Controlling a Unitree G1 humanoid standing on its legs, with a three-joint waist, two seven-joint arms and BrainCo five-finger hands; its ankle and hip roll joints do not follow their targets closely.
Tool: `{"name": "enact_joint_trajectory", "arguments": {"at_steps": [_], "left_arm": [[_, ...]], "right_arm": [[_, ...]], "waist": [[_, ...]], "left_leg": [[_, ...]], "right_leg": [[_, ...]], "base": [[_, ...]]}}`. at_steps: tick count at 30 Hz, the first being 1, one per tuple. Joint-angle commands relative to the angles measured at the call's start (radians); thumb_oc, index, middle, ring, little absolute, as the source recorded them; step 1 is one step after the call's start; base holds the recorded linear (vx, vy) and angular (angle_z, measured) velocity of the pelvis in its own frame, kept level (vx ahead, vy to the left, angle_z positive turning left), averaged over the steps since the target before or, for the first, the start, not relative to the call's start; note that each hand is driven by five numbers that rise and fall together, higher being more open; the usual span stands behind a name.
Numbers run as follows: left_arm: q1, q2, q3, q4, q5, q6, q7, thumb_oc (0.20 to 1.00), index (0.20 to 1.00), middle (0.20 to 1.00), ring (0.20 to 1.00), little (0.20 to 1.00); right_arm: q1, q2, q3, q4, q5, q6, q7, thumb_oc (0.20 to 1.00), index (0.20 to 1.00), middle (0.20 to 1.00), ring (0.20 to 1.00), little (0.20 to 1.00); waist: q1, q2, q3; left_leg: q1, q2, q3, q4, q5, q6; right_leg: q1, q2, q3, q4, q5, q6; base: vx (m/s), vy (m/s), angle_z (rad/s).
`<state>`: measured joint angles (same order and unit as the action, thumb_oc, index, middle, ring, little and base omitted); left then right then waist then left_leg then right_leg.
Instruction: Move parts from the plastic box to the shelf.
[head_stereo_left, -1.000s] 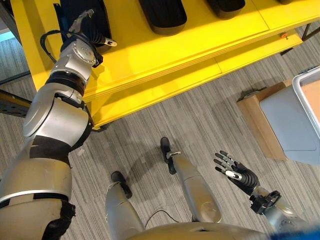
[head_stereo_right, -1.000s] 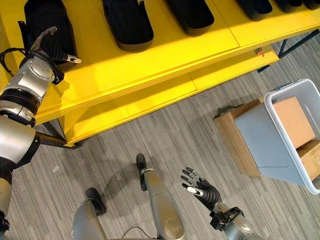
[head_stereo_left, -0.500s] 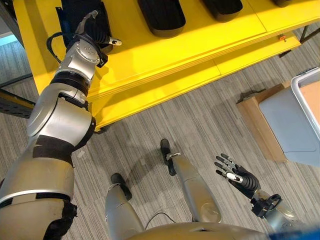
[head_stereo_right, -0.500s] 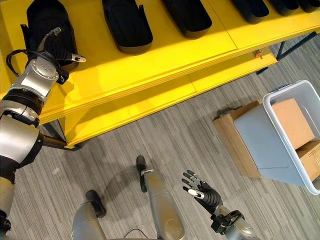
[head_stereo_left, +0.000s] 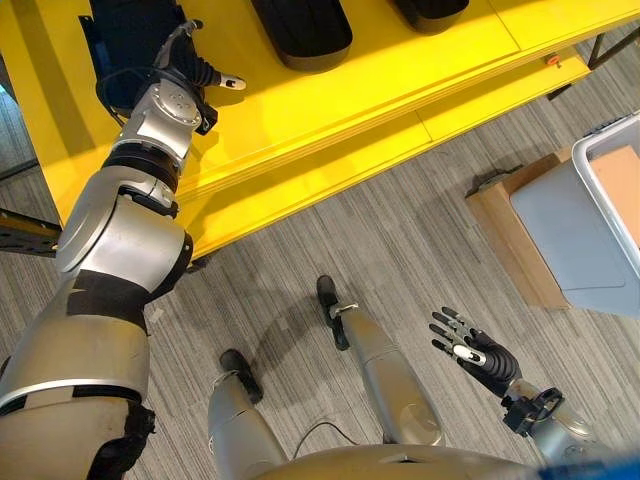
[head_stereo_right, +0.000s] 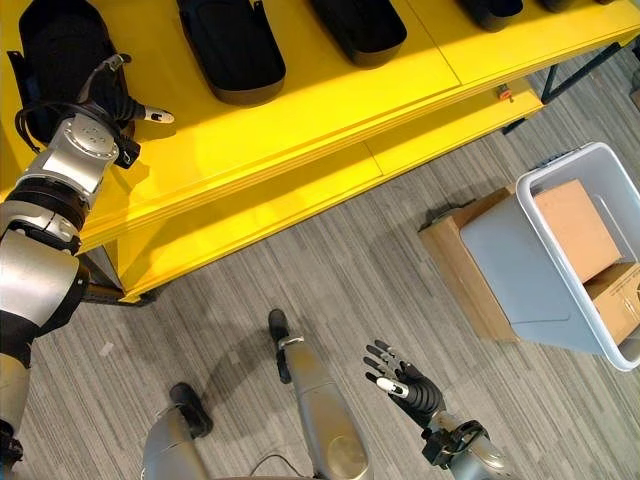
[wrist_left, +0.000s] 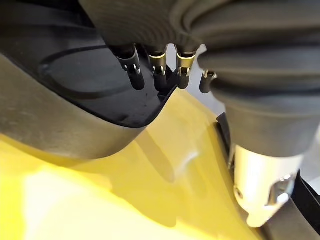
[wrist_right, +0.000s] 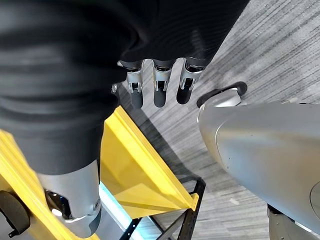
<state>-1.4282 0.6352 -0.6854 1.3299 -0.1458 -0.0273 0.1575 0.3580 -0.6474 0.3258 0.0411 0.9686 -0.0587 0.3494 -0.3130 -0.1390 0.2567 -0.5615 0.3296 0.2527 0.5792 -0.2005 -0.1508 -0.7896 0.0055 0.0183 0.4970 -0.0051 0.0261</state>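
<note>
yellow shelf (head_stereo_right: 300, 90) holding a row of black parts, leftmost part (head_stereo_right: 55, 50) under left robot hand (head_stereo_right: 118, 100) | fingers resting on part edge, curl unreadable; best released flat, square to row | right robot hand (head_stereo_right: 400, 380) splayed, empty | plastic box (head_stereo_right: 560, 270) well right, contents cut off

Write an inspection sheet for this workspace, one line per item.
Surface: yellow shelf, two tiers.
Job's things: black parts in a row on the top tier; grey plastic box on the floor.
Clutter: brown cartons inside the box; flat cardboard beside it.
Hands: left hand at the end black part, grip unclear; right hand open, over the floor.
Cables: black loop by the left wrist; thin one between the legs.
Surroundings: grey striped carpet.
</note>
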Motion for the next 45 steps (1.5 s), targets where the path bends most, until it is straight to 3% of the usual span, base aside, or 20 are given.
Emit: {"name": "enact_joint_trajectory", "arguments": {"at_steps": [1, 45], "left_arm": [[-0.049, 0.051, 0.095, -0.010, -0.033, -0.047, 0.012, 1.000, 1.000, 1.000, 1.000, 1.000], [-0.036, 0.025, 0.106, -0.054, -0.094, -0.067, -0.015, 1.000, 1.000, 1.000, 1.000, 1.000]], "right_arm": [[-0.028, -0.042, -0.002, 0.024, 0.040, -0.023, 0.005, 1.000, 1.000, 1.000, 1.000, 1.000], [-0.032, -0.041, 0.029, 0.080, 0.054, -0.025, -0.003, 1.000, 1.000, 1.000, 1.000, 1.000]], "waist": [[-0.007, 0.000, 0.041], [-0.007, 0.009, 0.025]], "left_leg": [[-0.061, 0.110, -0.165, 0.031, 0.051, -0.055], [-0.064, 0.123, -0.169, 0.055, 0.037, -0.056]], "right_leg": [[-0.010, -0.086, 0.070, 0.086, -0.075, 0.123], [-0.026, -0.067, 0.067, 0.124, -0.090, 0.108]], "base": [[0.01, -0.009, -0.03], [0.00, -0.001, 0.00]]}}
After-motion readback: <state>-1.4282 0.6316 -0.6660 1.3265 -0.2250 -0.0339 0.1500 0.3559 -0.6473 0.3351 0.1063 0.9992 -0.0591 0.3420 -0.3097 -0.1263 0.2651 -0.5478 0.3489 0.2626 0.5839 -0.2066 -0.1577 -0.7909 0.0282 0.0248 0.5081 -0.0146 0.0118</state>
